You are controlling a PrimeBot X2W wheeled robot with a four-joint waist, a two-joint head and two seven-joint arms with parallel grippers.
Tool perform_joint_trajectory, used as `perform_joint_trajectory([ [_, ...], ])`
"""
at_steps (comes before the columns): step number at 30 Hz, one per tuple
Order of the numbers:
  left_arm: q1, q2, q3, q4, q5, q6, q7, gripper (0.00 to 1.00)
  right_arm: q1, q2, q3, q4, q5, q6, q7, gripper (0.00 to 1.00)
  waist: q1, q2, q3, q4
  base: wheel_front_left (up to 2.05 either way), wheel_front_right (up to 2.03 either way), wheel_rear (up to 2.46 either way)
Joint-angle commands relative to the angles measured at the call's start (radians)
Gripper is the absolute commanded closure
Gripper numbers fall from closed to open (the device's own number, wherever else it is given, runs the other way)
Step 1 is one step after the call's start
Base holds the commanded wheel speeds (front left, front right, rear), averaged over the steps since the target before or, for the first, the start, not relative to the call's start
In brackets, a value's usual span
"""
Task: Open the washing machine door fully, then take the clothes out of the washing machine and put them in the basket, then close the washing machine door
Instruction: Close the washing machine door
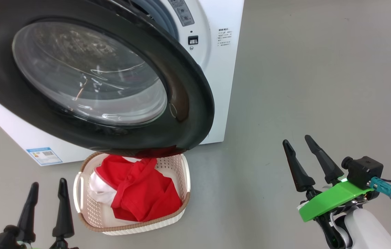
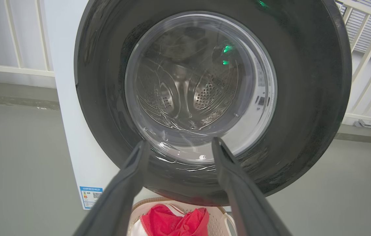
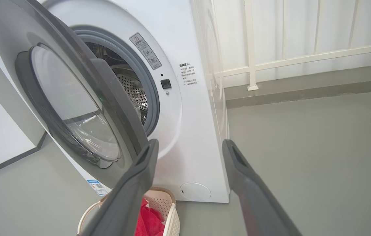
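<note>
The left gripper [image 1: 48, 183] and right gripper [image 1: 296, 140] are both hanging wide open, holding nothing. The clothes [image 1: 140, 190] are lying in the basket [image 1: 177, 169] on the floor [image 1: 285, 69], under the half-open door [image 1: 188, 103]. Pushing the shiny door, a gripper may be slipping off or bumping the basket.

Grey floor [image 1: 302, 86]; white railing [image 3: 250, 49] before pale wall [image 3: 287, 26]; low grey kerb [image 3: 303, 86].

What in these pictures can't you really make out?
1. Head view: the basket has its far end hidden under the door.
2. Right wrist view: the door blocks most of the drum, so whether it is empty is unclear.
3. Head view: the clothes are crumpled, any lettering folded away.
4. Head view: print on the blue sticker is too small.
</note>
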Motion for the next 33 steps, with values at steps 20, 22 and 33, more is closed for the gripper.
perform_joint_trajectory([
  [20,-0.022,-0.005,0.035,-0.047,0.041,0.000,-0.012,0.00,-0.004,-0.008,0.024,-0.022,0.001,0.006,-0.012,0.00,0.0000,0.0000,-0.001,0.008,0.00,0.00,0.00],
  [22,-0.022,-0.007,0.036,-0.046,0.042,-0.002,-0.012,0.00,-0.004,-0.009,0.023,-0.024,0.000,0.006,-0.012,0.20,0.0000,0.0000,-0.001,0.011,0.00,0.00,0.00],
  [33,-0.030,-0.022,0.043,-0.043,0.042,-0.009,-0.012,0.00,-0.033,-0.006,0.027,-0.068,-0.006,0.006,-0.012,1.00,0.0000,0.0000,0.016,0.038,0.00,0.00,0.00],
])
